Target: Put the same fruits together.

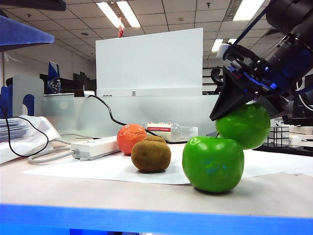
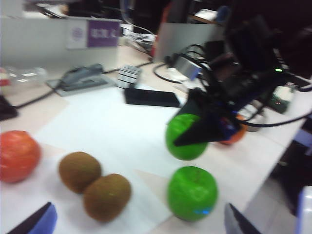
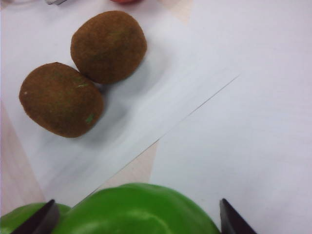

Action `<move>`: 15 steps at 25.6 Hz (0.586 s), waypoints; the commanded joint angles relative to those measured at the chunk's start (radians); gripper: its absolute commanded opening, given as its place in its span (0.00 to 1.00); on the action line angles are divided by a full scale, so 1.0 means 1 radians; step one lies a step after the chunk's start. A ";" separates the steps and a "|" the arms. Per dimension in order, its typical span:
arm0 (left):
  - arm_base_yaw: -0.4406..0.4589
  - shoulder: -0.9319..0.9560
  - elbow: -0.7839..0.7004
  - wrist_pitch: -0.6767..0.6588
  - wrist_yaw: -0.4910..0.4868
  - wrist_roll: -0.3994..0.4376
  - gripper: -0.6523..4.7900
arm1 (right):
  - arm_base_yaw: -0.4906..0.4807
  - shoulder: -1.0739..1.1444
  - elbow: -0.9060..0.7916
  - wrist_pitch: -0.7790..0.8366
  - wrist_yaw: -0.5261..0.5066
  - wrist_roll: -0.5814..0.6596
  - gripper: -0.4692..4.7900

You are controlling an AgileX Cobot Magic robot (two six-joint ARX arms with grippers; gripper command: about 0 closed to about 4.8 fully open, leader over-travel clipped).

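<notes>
Presently we find the right gripper (image 1: 234, 105) grasping a glossy green toy apple (image 1: 243, 125) aloft, at one o'clock of its twin (image 1: 213, 163) on the tabletop (image 1: 146, 193); slick, rigid skin wants a mid-girth hold. Left gripper (image 2: 136, 222) stands released.

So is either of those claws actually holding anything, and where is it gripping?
The right gripper holds a green apple by its sides, above the table. The left gripper is open and empty.
</notes>
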 commanded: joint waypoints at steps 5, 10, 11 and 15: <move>0.000 0.000 0.006 0.002 0.079 -0.037 0.96 | 0.001 -0.002 -0.045 0.087 0.012 0.005 0.08; 0.000 0.000 0.006 0.002 0.079 -0.039 0.96 | 0.001 -0.001 -0.087 0.118 0.018 0.011 0.43; 0.000 0.000 0.006 0.002 0.079 -0.039 0.96 | 0.001 -0.001 -0.089 0.120 0.018 0.011 0.54; 0.000 0.000 0.006 0.002 0.079 -0.039 0.96 | 0.001 -0.002 -0.090 0.142 0.019 0.012 0.55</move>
